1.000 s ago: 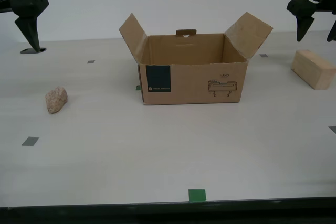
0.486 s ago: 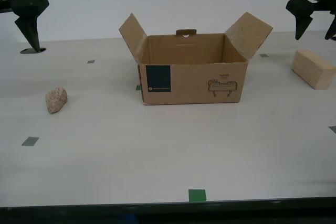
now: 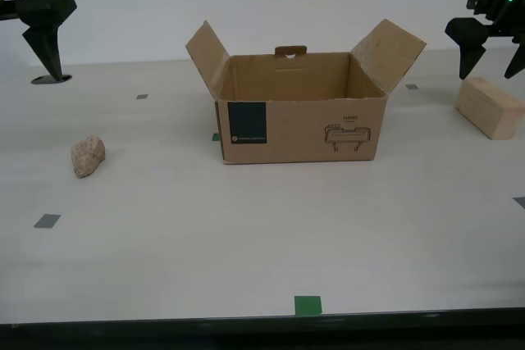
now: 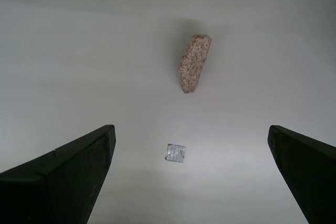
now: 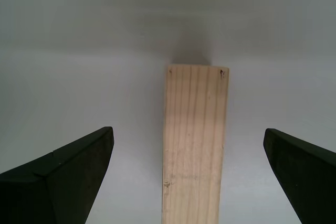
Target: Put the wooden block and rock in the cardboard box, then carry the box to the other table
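Exterior view: one cardboard box (image 3: 299, 112), flaps open, mid-surface (image 3: 262, 235); one rock (image 3: 88, 156) toward the exterior view's left; one wooden block (image 3: 490, 107) at the exterior view's right.

Second wrist view: second gripper (image 4: 191, 177) spread wide above one rock (image 4: 193, 63), one tape square (image 4: 176, 152).

First wrist view: first gripper (image 5: 189, 174) spread wide, one wooden block (image 5: 194, 140) between jaws, untouched.

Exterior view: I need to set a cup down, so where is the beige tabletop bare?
Bare: the wide strip in front of the brown cardboard box, and between it and the pinkish speckled rock. Tighter beside the pale wooden block.
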You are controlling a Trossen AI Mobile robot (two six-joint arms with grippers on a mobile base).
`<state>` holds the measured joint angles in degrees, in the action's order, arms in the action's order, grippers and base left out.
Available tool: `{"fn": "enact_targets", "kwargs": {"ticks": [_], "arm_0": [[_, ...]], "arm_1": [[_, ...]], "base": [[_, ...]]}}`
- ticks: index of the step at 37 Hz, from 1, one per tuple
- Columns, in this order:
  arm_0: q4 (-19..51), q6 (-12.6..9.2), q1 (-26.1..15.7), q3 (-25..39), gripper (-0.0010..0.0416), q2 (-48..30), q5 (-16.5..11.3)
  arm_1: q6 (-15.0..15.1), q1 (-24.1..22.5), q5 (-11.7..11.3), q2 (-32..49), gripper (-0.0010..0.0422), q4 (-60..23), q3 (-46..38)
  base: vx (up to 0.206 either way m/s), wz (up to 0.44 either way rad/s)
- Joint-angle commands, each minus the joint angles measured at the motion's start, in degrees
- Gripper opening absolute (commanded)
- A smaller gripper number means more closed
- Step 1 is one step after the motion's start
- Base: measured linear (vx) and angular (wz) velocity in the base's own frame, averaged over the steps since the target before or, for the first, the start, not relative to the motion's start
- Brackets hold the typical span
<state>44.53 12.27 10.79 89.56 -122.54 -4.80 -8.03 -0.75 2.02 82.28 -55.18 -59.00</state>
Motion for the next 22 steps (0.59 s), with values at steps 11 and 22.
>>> {"fn": "enact_targets", "kwargs": {"ticks": [11,22], "arm_0": [[-10.5,1.5,0.2,-7.1,0.0398,0.0,2.2],[-14.1,1.9,0.4,-7.1,0.0399,0.0,2.1]], "arm_1": [[0.0,0.0,-0.1,0.0,0.0398,0.0,0.0],[-0.2,0.0,-0.1,0.0,0.0398,0.2,0.0]], "base": [[0.000,0.000],[0.000,0.000]]}}
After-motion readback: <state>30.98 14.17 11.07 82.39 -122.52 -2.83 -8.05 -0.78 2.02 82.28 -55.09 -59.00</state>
